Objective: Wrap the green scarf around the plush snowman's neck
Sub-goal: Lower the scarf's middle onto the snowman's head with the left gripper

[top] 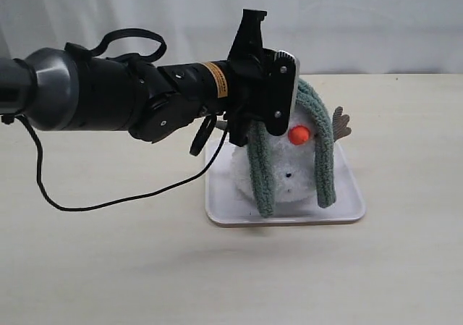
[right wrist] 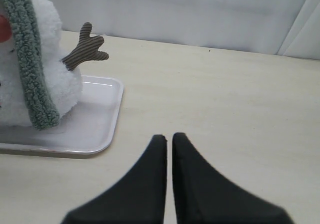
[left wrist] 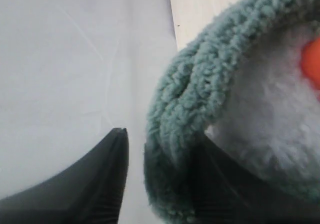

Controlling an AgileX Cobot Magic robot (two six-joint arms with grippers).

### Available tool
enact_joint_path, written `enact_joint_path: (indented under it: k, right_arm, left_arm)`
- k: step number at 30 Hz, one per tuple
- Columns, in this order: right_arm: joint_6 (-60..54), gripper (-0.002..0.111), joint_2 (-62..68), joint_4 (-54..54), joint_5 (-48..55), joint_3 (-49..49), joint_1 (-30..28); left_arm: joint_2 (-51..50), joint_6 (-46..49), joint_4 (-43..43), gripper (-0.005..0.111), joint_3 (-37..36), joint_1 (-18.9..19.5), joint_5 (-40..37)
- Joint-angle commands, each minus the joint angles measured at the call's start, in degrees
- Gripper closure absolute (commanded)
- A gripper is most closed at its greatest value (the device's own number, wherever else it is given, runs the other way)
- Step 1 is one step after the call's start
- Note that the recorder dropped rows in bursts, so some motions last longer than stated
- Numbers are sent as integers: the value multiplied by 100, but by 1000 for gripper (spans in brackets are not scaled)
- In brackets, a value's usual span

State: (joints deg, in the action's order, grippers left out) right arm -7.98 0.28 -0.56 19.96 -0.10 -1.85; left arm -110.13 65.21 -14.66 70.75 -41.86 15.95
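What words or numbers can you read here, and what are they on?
Orange label on the left arm: dark print, too small and blurred to read.
Nothing written shows on the plush snowman, the green scarf or the tray.

- Table (top: 108,267): pale beige top.
- Tray (top: 231,210): white, rectangular, flat on the table, slightly toward 3 o'clock of centre.
- Cable (top: 72,208): black, sagging from the left arm above the table at 9 o'clock.
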Motion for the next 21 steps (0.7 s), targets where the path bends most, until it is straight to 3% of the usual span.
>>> enact_joint_path:
  k: [1,5,8,11,14,21]
  right_arm:
    - [-20,104,-28,8,-53,10,1]
    - [-20,104,-28,8,-53,10,1]
    - [-20,104,-28,8,-53,10,1]
    - [-20,104,-28,8,-53,10,1]
    - [-20,104,-28,8,-53,10,1]
    - [-20,104,-28,8,-53,10,1]
  left_arm:
    - [-194,-61,84,62,31,42,437]
    - [-341,-61,230,62,31,42,1048]
    - [-415,-122,875,62,31,42,1891]
    - [-415,-423,1466,62,31,42,2039]
    - [-415,-424,1852,62,31,42,1747]
    - [-415,-424,1216,63,31,42,396]
